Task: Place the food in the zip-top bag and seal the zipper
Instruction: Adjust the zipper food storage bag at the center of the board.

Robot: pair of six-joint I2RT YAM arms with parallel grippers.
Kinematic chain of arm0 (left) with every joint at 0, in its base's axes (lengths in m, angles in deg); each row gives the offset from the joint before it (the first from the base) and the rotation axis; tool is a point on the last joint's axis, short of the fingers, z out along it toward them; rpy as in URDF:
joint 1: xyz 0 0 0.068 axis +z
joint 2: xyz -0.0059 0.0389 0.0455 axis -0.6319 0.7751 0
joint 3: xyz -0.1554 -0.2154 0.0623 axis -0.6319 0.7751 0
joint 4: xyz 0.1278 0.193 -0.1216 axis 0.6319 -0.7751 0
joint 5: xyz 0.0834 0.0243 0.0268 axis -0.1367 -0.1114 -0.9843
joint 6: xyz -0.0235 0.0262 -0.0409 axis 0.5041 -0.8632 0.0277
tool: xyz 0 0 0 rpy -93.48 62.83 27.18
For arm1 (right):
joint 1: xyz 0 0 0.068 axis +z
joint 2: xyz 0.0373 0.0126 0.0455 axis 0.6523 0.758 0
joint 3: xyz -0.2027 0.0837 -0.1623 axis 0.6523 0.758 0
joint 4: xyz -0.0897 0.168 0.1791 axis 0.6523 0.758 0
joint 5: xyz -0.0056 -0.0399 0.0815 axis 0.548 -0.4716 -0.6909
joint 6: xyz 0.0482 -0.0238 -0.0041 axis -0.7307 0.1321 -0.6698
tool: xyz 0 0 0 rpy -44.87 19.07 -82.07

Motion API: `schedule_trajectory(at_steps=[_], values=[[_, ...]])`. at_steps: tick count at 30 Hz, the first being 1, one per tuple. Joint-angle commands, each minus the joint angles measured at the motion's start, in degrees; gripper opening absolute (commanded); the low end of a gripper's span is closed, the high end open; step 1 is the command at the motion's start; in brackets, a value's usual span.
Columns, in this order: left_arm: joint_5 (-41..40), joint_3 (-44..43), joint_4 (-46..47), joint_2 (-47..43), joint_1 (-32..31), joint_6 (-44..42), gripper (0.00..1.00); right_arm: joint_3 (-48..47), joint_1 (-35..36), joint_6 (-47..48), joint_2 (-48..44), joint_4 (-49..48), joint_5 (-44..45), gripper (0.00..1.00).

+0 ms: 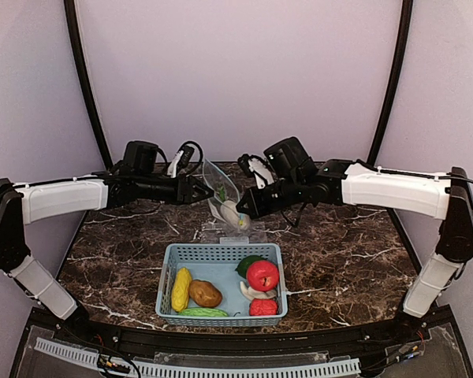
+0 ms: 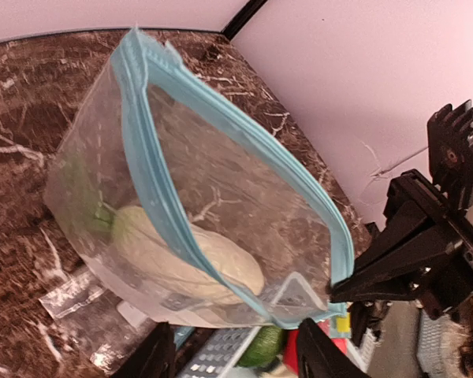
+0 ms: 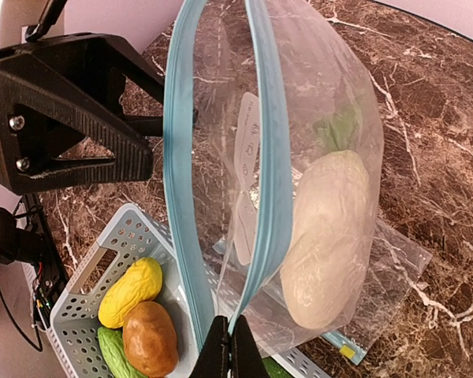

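Top external view shows the zip-top bag [image 1: 223, 197] upright over the middle of the table [image 1: 339, 260], its mouth open, between the two arms. The right gripper [image 1: 243, 211] is clamped on one end of the blue zipper rim. The left gripper [image 1: 207, 191] sits beside the middle of the rim, fingers spread apart. A white radish [image 3: 327, 236] lies inside the bag. By the near edge, the light blue basket [image 1: 221, 250] holds the corn [image 1: 181, 289], potato [image 1: 206, 294], green pod [image 1: 203, 313], apple [image 1: 262, 275], dark green fruit [image 1: 247, 264], mushroom [image 1: 255, 292] and small red fruit [image 1: 262, 307].
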Motion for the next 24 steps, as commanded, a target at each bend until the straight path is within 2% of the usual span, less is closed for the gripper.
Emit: schedule_trajectory(at_steps=[1, 5, 6, 8, 20, 24], values=[[-9.2, -2.9, -9.7, -2.4, 0.2, -6.9, 0.62, 1.3, -0.3, 1.0, 0.3, -1.1, -0.7, 0.0], [-16.6, -6.1, -16.7, -4.4, 0.1, -14.0, 0.8, 1.5, -0.3, 3.4, 0.1, -0.4, -1.3, 0.0], [-17.0, -6.5, -17.3, -5.2, 0.1, -15.0, 0.88, 1.3, -0.3, 4.1, 0.2, -0.2, -1.9, 0.0], [-16.0, -7.2, -17.8, -6.2, 0.2, -18.1, 0.97, 1.0, -0.3, 5.2, 0.4, 0.4, -3.0, 0.0], [-15.8, -8.8, -20.5, -9.5, 0.3, -26.9, 0.99, 0.1, -0.3, 10.1, 0.4, 2.9, -7.1, 0.0], [-15.0, -9.3, -21.5, -9.5, 0.3, -28.2, 0.93, 0.0, -0.1, 10.6, 0.1, 3.2, -7.8, 0.0]])
